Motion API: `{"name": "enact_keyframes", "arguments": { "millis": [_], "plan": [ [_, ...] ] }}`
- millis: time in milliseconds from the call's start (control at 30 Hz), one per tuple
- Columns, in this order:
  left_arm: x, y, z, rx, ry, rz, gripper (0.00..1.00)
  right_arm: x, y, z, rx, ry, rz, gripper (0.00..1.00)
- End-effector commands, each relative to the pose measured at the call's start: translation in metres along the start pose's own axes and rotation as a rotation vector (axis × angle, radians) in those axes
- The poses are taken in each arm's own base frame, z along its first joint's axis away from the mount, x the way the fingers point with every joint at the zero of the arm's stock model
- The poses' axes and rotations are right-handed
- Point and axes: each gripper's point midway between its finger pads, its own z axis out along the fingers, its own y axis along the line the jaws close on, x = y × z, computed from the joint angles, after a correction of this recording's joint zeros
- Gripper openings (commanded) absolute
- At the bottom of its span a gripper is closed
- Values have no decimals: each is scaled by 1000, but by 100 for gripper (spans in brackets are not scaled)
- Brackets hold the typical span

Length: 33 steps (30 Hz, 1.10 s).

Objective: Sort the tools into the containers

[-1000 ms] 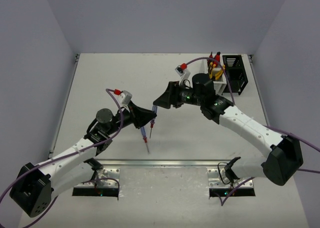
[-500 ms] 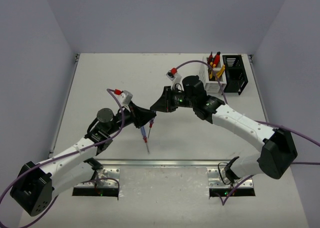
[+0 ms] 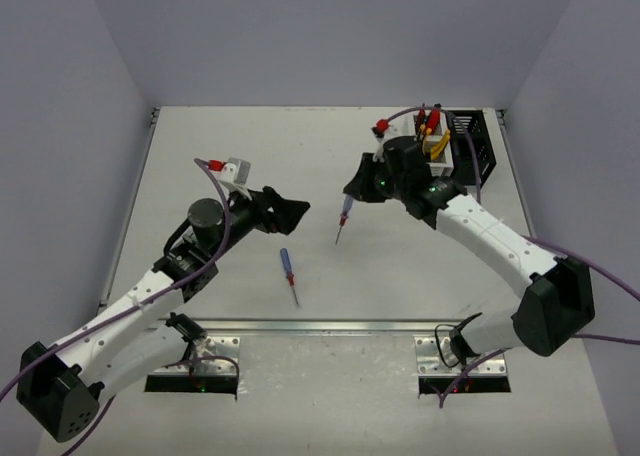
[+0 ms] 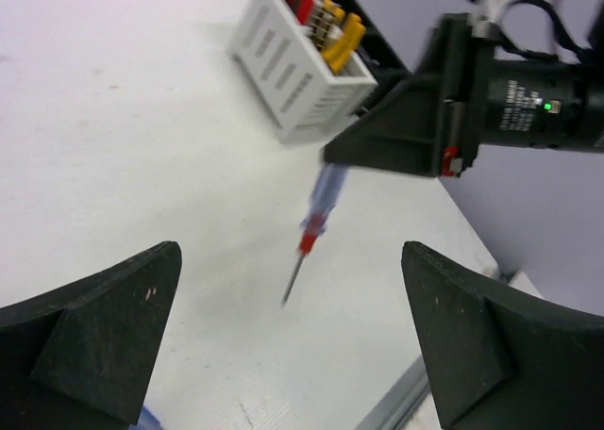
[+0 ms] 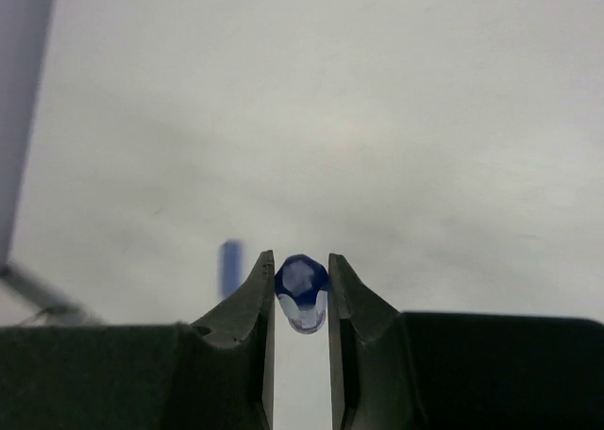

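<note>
My right gripper (image 3: 349, 198) is shut on the handle of a thin blue-and-red screwdriver (image 3: 342, 221), which hangs tip down above the table. In the right wrist view the blue handle end (image 5: 301, 281) sits pinched between the fingers of that gripper (image 5: 300, 277). My left gripper (image 3: 297, 213) stands open and empty to the left of it; its wide-apart fingers (image 4: 94, 336) frame the hanging screwdriver (image 4: 316, 224). A second blue-and-red screwdriver (image 3: 288, 272) lies on the table. The white bin (image 3: 418, 159) holds yellow pliers (image 3: 439, 143) and red-handled tools. The black bin (image 3: 471, 148) stands right of it.
Both bins stand at the table's back right corner, the white bin (image 4: 288, 72) in front of the black one from the left wrist. A metal rail (image 3: 320, 326) runs along the near table edge. Grey walls close in the left, right and back.
My left gripper opened, let go of the screwdriver and drew back to the left. My right gripper closed on its handle and carried it right, toward the bins.
</note>
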Motion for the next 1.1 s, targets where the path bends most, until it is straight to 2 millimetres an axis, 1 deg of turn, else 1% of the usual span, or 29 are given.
{"name": "enact_keyframes", "arguments": {
  "millis": [0,33,67,133,167,233,300,367,400,433,467,533,567,667,733,800,900,933,1033,1067],
  "plan": [
    [9,72,-42,-480,36,-101,100,-108,-113,-78,530,-360,-28,0],
    [13,73,-46,-480,47,-105,100,-126,-136,-100,633,-424,-11,0],
    [17,72,-48,-471,58,-109,100,-141,-153,-120,709,-478,3,0],
    [32,70,-50,-440,108,-107,100,-166,-173,-146,795,-566,23,0],
    [40,72,-51,-444,133,-106,100,-178,-186,-160,847,-606,34,0],
    [53,77,-52,-446,162,-112,100,-194,-206,-177,926,-649,34,0],
    [65,78,-51,-433,187,-121,100,-210,-215,-189,950,-696,46,0],
    [81,79,-50,-409,221,-133,100,-224,-229,-184,965,-718,47,0],
    [83,78,-49,-405,230,-136,100,-228,-235,-182,968,-720,45,0],
    [86,80,-49,-406,237,-138,100,-230,-241,-175,967,-712,46,0],
    [95,84,-48,-415,255,-139,100,-238,-246,-165,944,-709,53,0],
    [103,88,-47,-423,275,-145,100,-240,-266,-155,943,-696,84,0],
    [106,89,-46,-425,283,-148,100,-247,-266,-150,906,-732,81,0],
    [112,92,-46,-431,300,-149,100,-247,-274,-139,878,-781,56,0],
    [114,92,-45,-425,306,-144,100,-248,-279,-136,891,-782,48,0],
    [115,89,-43,-402,305,-140,100,-243,-288,-127,905,-769,40,0],
    [118,85,-40,-365,315,-139,100,-247,-291,-123,894,-797,25,0],
    [120,85,-39,-365,317,-142,100,-245,-291,-122,887,-800,28,0],
    [127,87,-38,-361,326,-154,100,-243,-291,-124,890,-811,8,0],
    [128,86,-37,-354,327,-157,100,-245,-289,-124,878,-824,-1,0]
  ]
}}
